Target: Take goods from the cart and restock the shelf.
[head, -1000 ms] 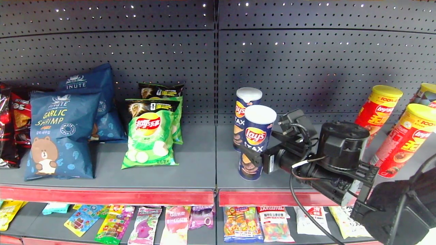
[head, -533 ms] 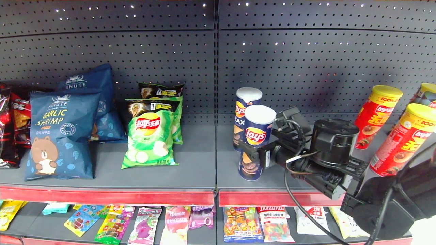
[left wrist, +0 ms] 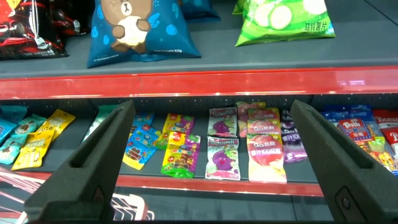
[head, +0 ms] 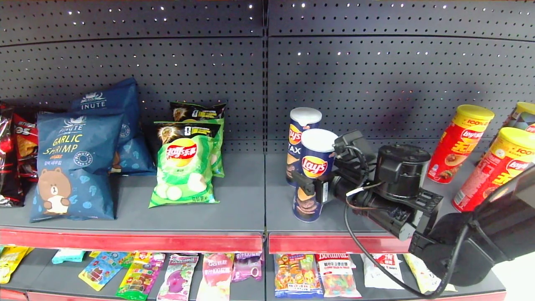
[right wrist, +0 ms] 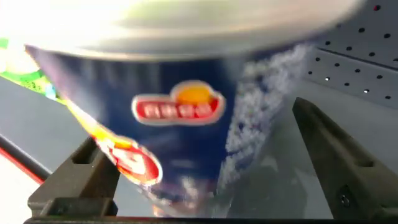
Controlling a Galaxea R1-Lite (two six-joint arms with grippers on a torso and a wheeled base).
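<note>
The front blue crisp can (head: 314, 175) is a tall tube with a white lid, a red-and-yellow badge high on its side and a picture of dark biscuits near the foot. It stands on its base on the grey shelf (head: 234, 209), close to the red front edge, just right of the middle upright. It seems to lean slightly, though that may be the lens. A second blue can (head: 301, 125) of the same kind stands directly behind it. In the right wrist view the front can (right wrist: 180, 106) sits between the spread jaws of the right gripper (right wrist: 199, 143).
</note>
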